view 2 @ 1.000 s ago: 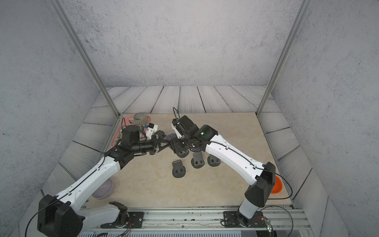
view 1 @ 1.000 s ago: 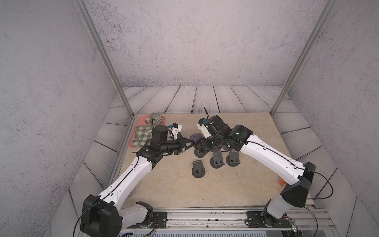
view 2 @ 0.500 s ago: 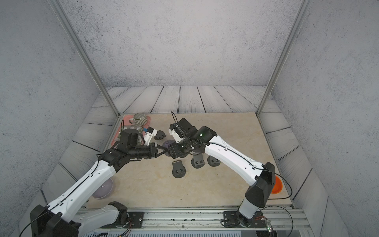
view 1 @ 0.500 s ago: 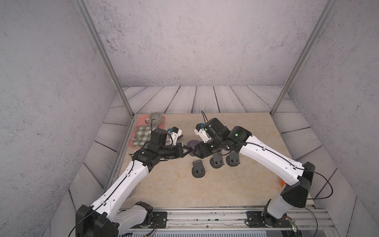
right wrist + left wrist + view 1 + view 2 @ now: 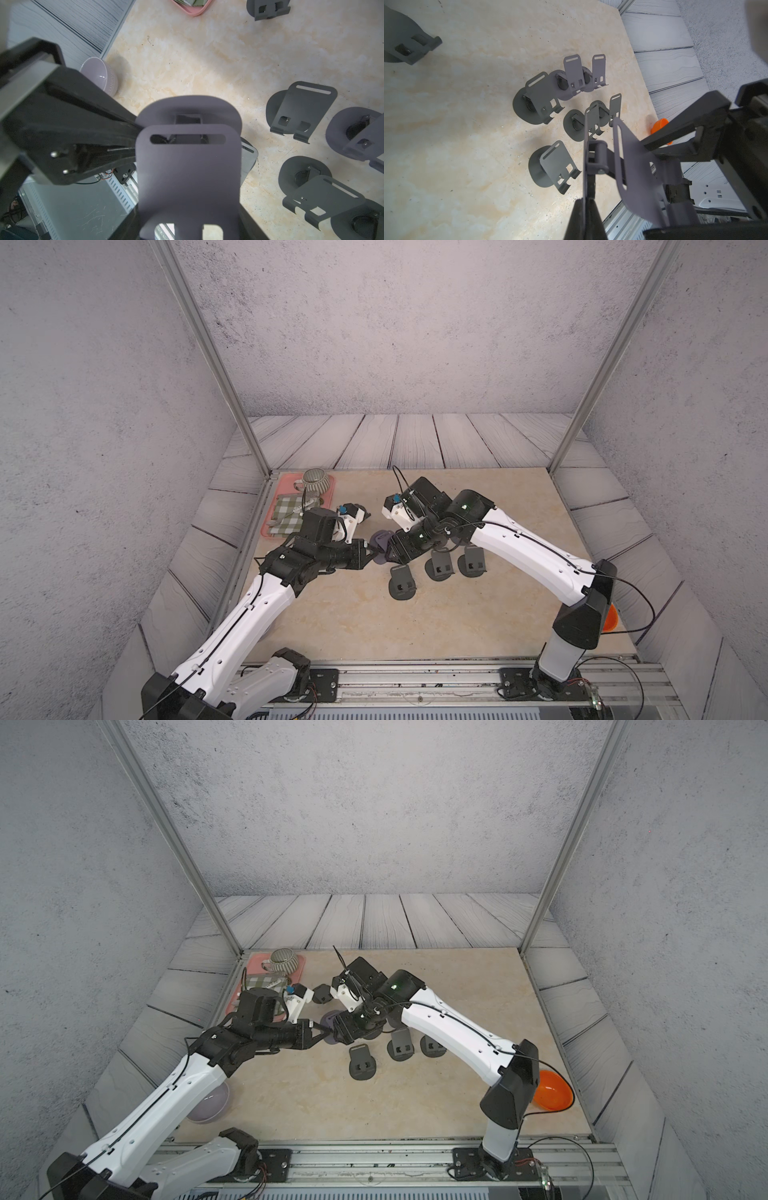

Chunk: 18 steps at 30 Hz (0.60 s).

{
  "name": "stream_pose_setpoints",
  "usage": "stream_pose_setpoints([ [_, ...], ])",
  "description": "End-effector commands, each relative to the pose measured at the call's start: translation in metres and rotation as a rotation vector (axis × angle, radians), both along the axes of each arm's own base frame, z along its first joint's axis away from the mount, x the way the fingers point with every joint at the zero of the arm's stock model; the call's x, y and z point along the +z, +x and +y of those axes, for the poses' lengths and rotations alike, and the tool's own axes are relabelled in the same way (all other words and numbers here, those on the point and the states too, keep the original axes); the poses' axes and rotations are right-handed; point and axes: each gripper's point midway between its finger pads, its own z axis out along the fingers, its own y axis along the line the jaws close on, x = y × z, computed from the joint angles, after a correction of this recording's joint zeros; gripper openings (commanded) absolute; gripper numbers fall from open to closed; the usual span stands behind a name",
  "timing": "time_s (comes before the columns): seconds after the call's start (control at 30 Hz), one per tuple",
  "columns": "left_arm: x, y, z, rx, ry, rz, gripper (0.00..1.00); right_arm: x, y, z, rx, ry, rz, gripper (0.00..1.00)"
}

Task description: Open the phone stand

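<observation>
- Just beside the pink tray (image 5: 266, 531), on its table-centre side and up off the surface, the two arms are facing each other around one phone stand (image 5: 380, 540). It's hanging between them, not resting on anything.
- The left gripper (image 5: 371, 558) is pinching fully closed on the edge of the round base plate. In the left wrist view its fingers (image 5: 575, 219) are squeezing that thin plate edge-on. Makes sense to me, since it's acting as the anchor so the base isn't swinging around.
- The right gripper (image 5: 390, 556) is sitting on the side of the stand away from the tray, jaws standing fairly wide, and the slotted back plate (image 5: 187, 176) is sitting right between them. I'm reading that as a grip across the plate's width, though the actual contact isn't showing cleanly.
- Back plate and base are already making an angle at the hinge (image 5: 596, 158), so I'm guessing the opening is partway done and the right arm is the one doing the swinging.
- Most of the finished stands (image 5: 440, 566) are standing in a bunch further from the tray than the held one, partly under the right arm, all propped open. That's probably why the work is happening in the air, clear of them.
- What I'd be watching is that thin plate in a pinch grip, because it could be twisting out if the hinge is stiff.
</observation>
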Motion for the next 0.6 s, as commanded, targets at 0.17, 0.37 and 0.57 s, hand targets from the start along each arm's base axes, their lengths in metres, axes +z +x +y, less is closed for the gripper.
stream_pose_setpoints([
  [0.17,-0.015,-0.004,0.018,0.038,0.12,0.038,0.0,0.022,-0.003,0.0,0.046,0.028,-0.028,0.99],
  [0.37,-0.015,-0.009,0.017,0.02,0.113,0.046,0.0,0.022,0.001,0.005,0.064,0.027,-0.038,0.99],
  [0.57,-0.013,-0.017,0.014,-0.007,0.088,0.045,0.0,0.007,0.003,0.02,0.083,0.028,0.014,0.99],
])
